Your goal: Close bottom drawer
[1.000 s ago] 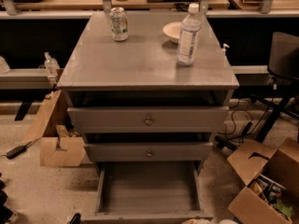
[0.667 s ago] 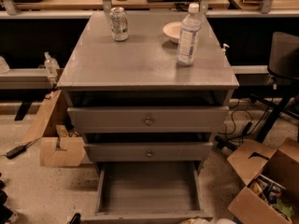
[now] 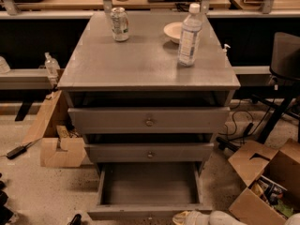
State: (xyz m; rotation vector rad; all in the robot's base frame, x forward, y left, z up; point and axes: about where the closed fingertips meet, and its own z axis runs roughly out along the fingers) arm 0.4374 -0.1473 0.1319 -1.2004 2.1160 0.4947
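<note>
The cabinet [image 3: 140, 64] carries 3 items on its top: a can [image 3: 120, 24] rear left, a bowl [image 3: 174, 32] rear right, and a bottle [image 3: 189, 34] upright just before the bowl. Below are 3 stacked drawers; the bottom drawer [image 3: 147, 187] projects furthest forward. The gripper [image 3: 187, 218] sits at the lower edge of the view, just before that drawer's front, right of centre. 1 box [image 3: 61, 151] lies on the floor to the left, and another box [image 3: 267, 186] lies to the right.

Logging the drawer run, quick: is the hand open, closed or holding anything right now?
Hand: cannot be told; only a pale part of it shows at the bottom edge, just in front of the open bottom drawer.
</note>
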